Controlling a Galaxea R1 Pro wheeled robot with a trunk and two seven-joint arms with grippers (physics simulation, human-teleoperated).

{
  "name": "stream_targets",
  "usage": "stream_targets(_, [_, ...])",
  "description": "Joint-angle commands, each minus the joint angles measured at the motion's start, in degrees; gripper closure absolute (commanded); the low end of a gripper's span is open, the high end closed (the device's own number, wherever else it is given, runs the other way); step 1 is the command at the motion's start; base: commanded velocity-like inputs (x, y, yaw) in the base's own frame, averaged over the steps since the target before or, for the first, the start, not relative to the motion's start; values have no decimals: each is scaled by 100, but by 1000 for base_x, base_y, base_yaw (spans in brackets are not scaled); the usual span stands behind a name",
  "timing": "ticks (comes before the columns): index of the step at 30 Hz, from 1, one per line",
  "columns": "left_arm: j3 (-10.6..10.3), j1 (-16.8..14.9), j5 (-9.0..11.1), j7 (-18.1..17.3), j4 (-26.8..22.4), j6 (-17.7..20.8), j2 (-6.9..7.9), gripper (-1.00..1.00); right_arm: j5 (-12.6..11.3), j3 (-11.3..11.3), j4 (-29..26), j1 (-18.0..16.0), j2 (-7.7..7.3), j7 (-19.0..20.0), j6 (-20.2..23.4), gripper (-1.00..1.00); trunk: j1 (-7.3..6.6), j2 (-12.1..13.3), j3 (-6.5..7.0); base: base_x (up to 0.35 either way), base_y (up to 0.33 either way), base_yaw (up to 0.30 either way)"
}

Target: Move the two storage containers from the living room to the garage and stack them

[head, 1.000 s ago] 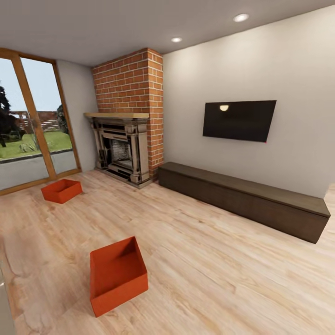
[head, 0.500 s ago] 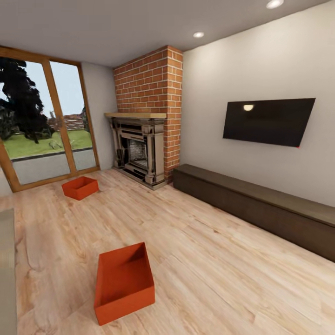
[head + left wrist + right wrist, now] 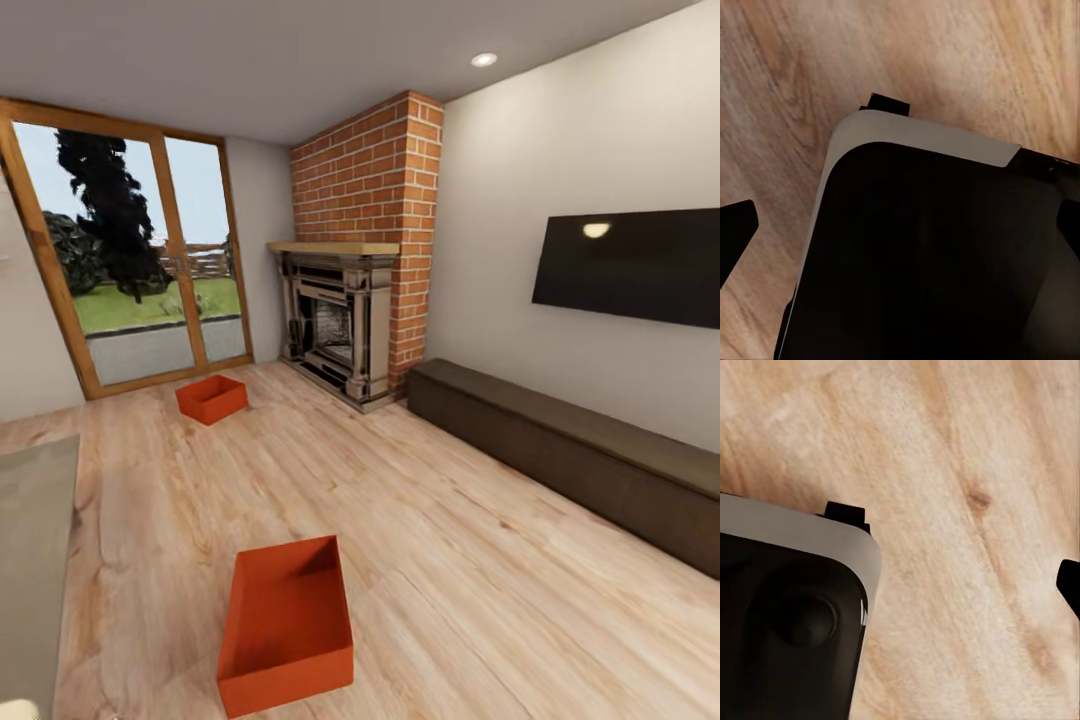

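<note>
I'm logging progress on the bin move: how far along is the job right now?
Nothing looks done yet: the near storage container and the far storage container both sit apart on the living room's wood plank floor, the far one near the glass doors. Neither is being held. Left: pick up both, carry them to the garage, set one down and stack the other on it.

Both wrists are pointing down beside the robot's dark, pale-edged base (image 3: 937, 255), with two dark left fingers (image 3: 735, 229) and one right finger (image 3: 1069, 581) showing at the edges.
</note>
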Motion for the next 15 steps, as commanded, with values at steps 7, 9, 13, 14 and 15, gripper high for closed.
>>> stream_targets(7, [2,-1,27,5,-23,1,-7,-100,-58,45,11,-4,2,-4,-27,-100,2,-3,-6,42,-3,225])
stream_targets(9, [2,-1,30,3,-22,2,-8,-100,-58,43,11,-4,3,-4,-27,-100,2,-3,-6,3,0,213])
stream_targets(13, [2,-1,31,6,-28,1,-3,-100,-59,41,11,-4,11,-1,-27,-100,2,-3,-6,1,0,132])
stream_targets(14, [2,-1,32,3,-31,1,-1,-100,-57,41,11,-4,21,-5,-23,-100,2,-3,-6,0,0,29])
stream_targets(15, [2,-1,32,6,-40,1,-1,-100,-53,41,11,-4,38,-10,-22,-100,2,-3,-6,0,0,12])
